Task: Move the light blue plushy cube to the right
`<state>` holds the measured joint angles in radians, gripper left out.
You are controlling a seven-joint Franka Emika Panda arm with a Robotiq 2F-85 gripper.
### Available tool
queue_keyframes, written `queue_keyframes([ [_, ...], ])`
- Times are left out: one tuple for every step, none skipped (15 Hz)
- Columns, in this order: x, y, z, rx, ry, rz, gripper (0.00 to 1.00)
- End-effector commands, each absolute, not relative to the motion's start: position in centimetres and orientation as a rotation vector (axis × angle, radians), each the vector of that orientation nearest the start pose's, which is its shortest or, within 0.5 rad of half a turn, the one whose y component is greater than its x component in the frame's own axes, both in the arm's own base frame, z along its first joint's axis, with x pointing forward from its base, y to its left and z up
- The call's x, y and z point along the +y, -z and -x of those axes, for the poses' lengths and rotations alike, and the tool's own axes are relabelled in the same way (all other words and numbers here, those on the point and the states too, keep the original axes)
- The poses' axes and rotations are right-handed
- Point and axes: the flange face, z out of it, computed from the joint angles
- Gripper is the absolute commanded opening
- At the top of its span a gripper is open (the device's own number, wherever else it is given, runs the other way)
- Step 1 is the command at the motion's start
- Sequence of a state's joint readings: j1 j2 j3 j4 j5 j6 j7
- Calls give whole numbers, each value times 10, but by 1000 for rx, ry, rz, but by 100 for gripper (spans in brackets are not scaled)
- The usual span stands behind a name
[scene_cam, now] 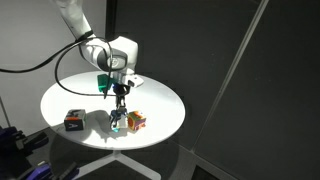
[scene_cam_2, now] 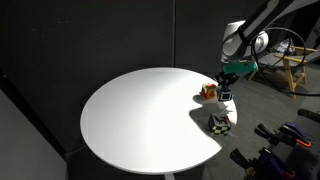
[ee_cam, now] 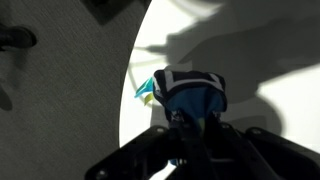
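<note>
1. Located the light blue plushy cube point(scene_cam: 117, 122) at the round white table point(scene_cam: 160, 98), held in the gripper point(scene_cam: 119, 110). Found no sideways offset between the 2 in both exterior views.
2. Recorded the gripper as clenched on the cube. In the wrist view, saw the cube point(ee_cam: 190, 90) seated between the 2 dark fingers point(ee_cam: 160, 142), with the plush pinched narrower at the finger end. Unable to tell whether resting on the table or raised clear of it.
3. Found no long axis to align with, the cube being equal on every side. Noted a dark patch on the face turned toward the wrist camera.
4. Logged 2 neighbours on 1 rough line with the cube.
   - Orange-yellow-white cube point(scene_cam: 136, 121): just beside the held cube, parted by a narrow gap, toward the right edge of an exterior view.
   - Black cube point(scene_cam: 75, 121): well apart on the opposite side, near the table rim.
5. Judged the grasp as made and the release as the step remaining.
6. Judged the deciding relation to be the place of release against that line of 3. Toward the orange-yellow-white cube, only a narrow gap. Toward the black cube, bare table for most of the way.
7. Unable to fix from these views which of those 2 directions counts as right.
8. Flagged 1 hazard: a release from here likely to nudge the near neighbour or roll the soft cube on the table.
</note>
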<state>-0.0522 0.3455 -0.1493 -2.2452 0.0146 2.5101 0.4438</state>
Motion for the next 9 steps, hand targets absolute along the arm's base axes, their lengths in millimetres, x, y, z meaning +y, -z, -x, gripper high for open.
queue_keyframes([
  [-115,-206,-532,1050,-99,3011,6],
  [-116,-205,-533,1049,-100,3013,10],
  [-116,-204,-533,1048,-99,3015,40],
  [-117,-204,-534,1050,-101,3016,41],
  [-117,-203,-534,1051,-101,3016,47],
  [-117,-202,-535,1050,-100,3018,54],
  [-118,-202,-535,1050,-101,3018,63],
  [-118,-202,-535,1052,-102,3018,70],
  [-118,-202,-536,1053,-103,3018,79],
])
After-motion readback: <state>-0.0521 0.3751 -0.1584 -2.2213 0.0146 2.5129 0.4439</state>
